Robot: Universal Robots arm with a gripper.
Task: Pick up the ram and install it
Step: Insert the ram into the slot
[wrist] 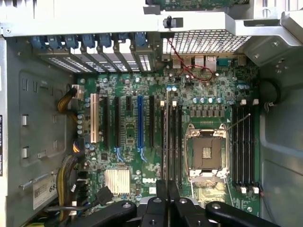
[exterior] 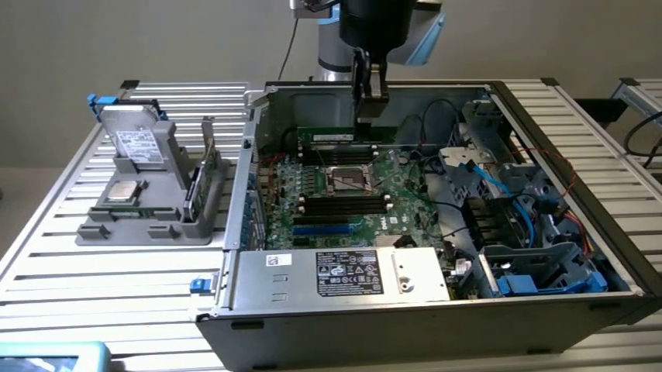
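Gripper: the gripper [exterior: 370,116] reaches down from above into the open computer case [exterior: 414,325]. Its fingers are pinched narrow on the top edge of the ram.
Ram: the ram [exterior: 336,138] is a green stick standing on its long edge over the motherboard [exterior: 398,221]. In the exterior view it is just beyond the open processor socket [exterior: 349,180].
Line-up: in the wrist view the stick shows edge-on as a thin line. It runs along the black memory slots [wrist: 174,137] between the socket and the blue expansion slot [wrist: 140,120].
Seating: its lower edge is still above the slots.
In the way: blue cables [exterior: 486,167] and black ones crowd the board toward the exterior view's right. The case's far wall stands close behind the stick.
Near edge: a power supply [exterior: 349,273] with a white label.
Outside the case: a grey holder [exterior: 155,229] sits on the slatted table [exterior: 104,294] at the exterior view's left. It carries a square processor chip [exterior: 124,191] and a thin board on edge.
Cut off: the arm leaves the exterior view at its top.
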